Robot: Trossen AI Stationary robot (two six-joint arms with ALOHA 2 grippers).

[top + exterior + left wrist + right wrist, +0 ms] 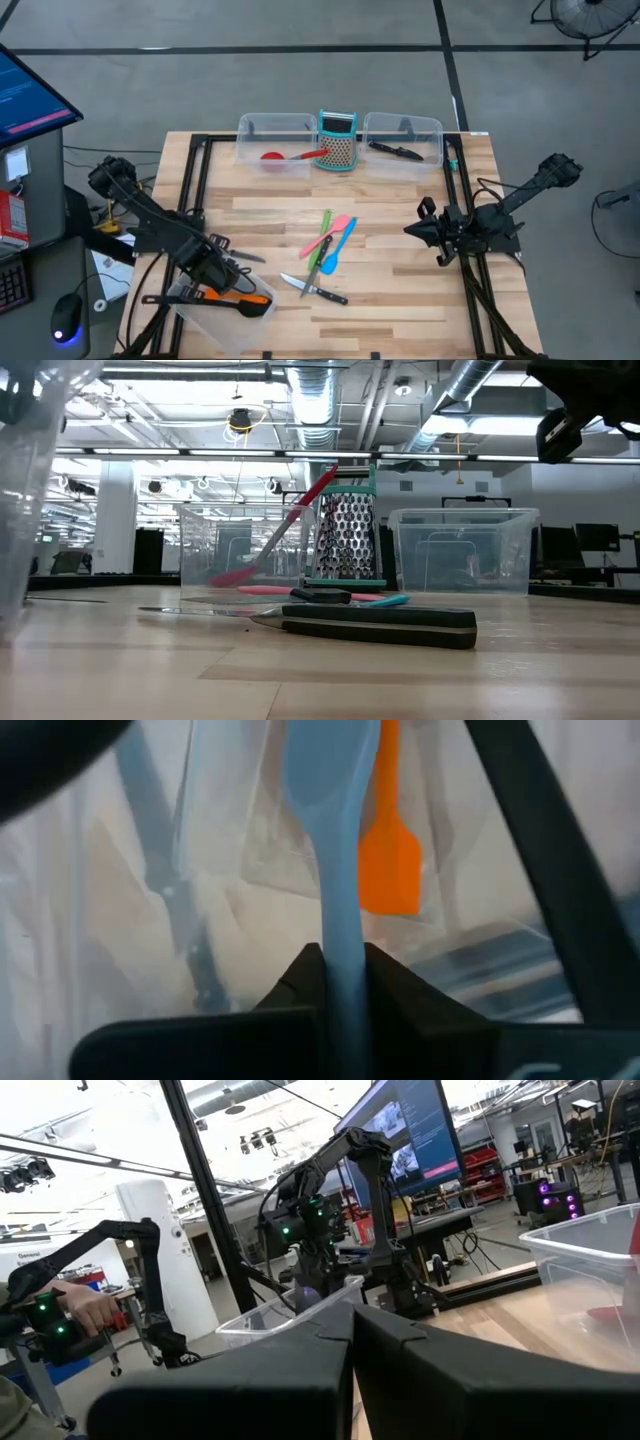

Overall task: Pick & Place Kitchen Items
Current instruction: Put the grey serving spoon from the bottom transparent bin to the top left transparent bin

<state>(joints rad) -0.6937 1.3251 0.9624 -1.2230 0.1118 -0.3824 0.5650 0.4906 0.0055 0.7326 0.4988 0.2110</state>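
Left pincer (340, 985) clamped on grey-blue spoon (330, 840) inside clear tub (205, 310), right pincer (352, 1330) closed, empty.

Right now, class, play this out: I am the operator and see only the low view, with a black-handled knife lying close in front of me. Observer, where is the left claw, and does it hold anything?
Observer: The left claw is shut on the handle of the grey-blue spoon, over the clear tub at the table's near-left corner.
Operator: Is anything in that tub?
Observer: An orange spatula lies in it.
Operator: And the right claw?
Observer: The right claw is shut and empty, at the table's right edge.
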